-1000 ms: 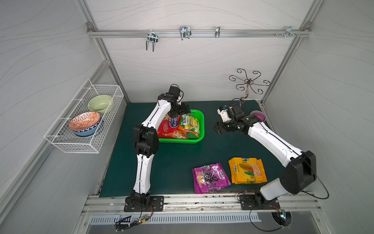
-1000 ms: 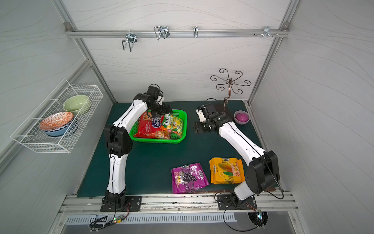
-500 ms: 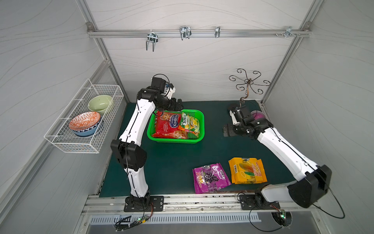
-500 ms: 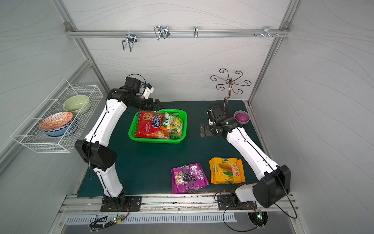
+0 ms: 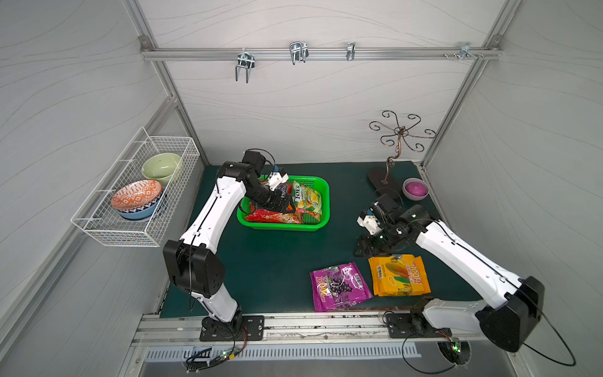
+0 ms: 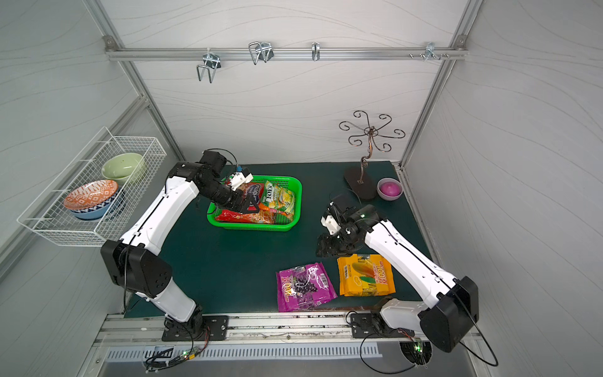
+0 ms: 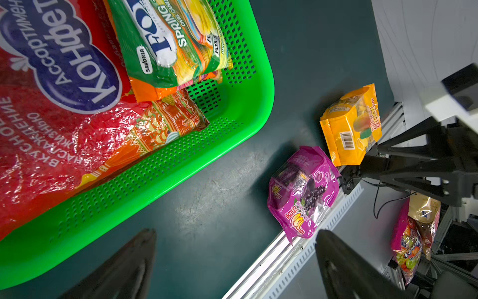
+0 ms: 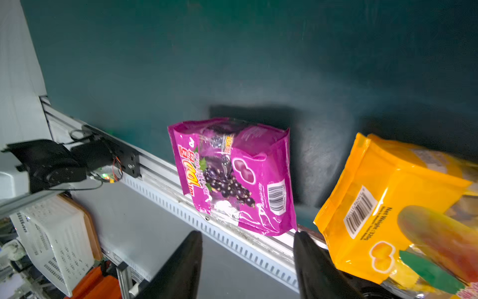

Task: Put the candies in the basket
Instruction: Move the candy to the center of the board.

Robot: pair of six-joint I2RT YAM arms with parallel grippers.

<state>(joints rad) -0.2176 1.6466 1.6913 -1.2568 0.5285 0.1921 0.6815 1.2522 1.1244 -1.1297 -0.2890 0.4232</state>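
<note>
Two bags are not yet put away. The purple bag [image 5: 339, 286] and the yellow bag [image 5: 399, 275] lie flat side by side at the near right of the mat [image 5: 277, 261], the purple one on the left with its near edge on the metal rail. The basket [image 5: 280, 226] stands far and left of centre, already holding a red bag [image 5: 270, 216] and a green-yellow bag [image 5: 306, 197].

The right gripper [image 8: 247, 234] hangs just beyond the yellow bag's far edge, its jaws partly apart and empty. The purple bag looks like the next pick. The film is glossy and puffed, so a pinch on the far sealed edge should hold better than a squeeze on the slippery belly. The jaws should come down astride that edge before closing. The bag then needs lifting clear of its yellow neighbour, so it does not drag it along.

The left gripper [image 7: 236, 234] hovers over the basket's near side, spread wide and holding nothing. It would do well to clear out before the right arm brings the bag across.
</note>
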